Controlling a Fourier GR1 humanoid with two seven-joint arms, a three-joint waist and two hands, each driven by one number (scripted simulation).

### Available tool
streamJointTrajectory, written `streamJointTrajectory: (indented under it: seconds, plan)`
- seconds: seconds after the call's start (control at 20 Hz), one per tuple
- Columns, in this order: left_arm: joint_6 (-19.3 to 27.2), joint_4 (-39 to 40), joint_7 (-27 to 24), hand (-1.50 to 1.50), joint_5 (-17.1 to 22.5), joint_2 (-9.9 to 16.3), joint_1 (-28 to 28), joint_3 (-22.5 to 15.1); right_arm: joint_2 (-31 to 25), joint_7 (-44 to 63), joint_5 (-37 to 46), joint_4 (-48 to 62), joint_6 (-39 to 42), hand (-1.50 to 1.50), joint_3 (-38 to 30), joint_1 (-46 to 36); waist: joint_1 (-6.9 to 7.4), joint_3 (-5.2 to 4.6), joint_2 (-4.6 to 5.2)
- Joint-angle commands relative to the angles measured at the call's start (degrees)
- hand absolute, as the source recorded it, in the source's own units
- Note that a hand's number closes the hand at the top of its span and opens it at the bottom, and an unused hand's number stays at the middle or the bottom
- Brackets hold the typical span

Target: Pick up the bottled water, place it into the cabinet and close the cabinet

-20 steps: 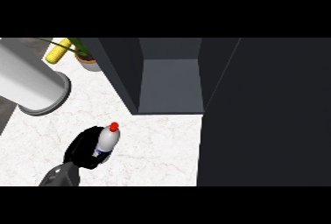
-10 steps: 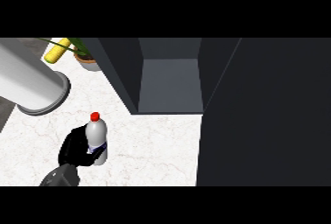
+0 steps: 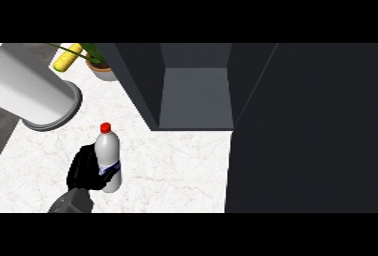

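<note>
On the right, the cabinet (image 3: pixel 193 95) is standing open, its dark door (image 3: pixel 303 130) filling that side. Bare counter (image 3: pixel 177 170) is lying between it and the bottle (image 3: pixel 109 160), which the left hand (image 3: pixel 87 171) is gripping upright, red cap (image 3: pixel 105 127) up; its blue label is unreadable.

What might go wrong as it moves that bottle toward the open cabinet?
The white plastic bottle with a red cap is held low by the left hand, so it might tilt or slip. Swinging right, it may clip the dark cabinet's front edge. The big white cylinder stands close and could be bumped.
</note>
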Motion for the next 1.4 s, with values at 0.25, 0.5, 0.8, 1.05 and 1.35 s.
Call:
streamJointTrajectory:
  seconds: [0.25,0.5,0.8,1.05,1.35]
  plan:
    - [7.2,-23.5,9.9,1.50,3.8,-5.7,8.6,-9.2,-1.3,2.3,-3.5,0.4,0.0,-1.50,-2.0,-2.5,0.40,0.05,-0.09]
    - [11.8,-36.0,18.4,1.50,6.6,-5.7,9.8,-11.6,-1.2,-0.1,-2.4,1.0,0.2,-1.50,-1.0,-1.1,0.33,0.04,-0.11]
    - [27.7,-41.5,18.8,1.50,7.9,-5.8,5.6,-24.5,-0.7,3.3,-3.5,-1.2,-1.3,-1.50,1.1,-1.7,-0.15,0.00,-0.02]
    - [35.9,-41.1,20.7,1.50,6.6,-5.8,-1.0,-27.5,0.9,-1.8,0.2,4.3,-1.7,-1.50,2.5,-3.2,-0.27,-0.01,0.07]
    - [45.4,-35.1,20.6,1.50,6.2,-5.7,-11.7,-32.0,-1.1,4.7,-3.4,-1.1,-2.5,-1.50,0.4,-4.6,-0.89,-0.02,0.21]
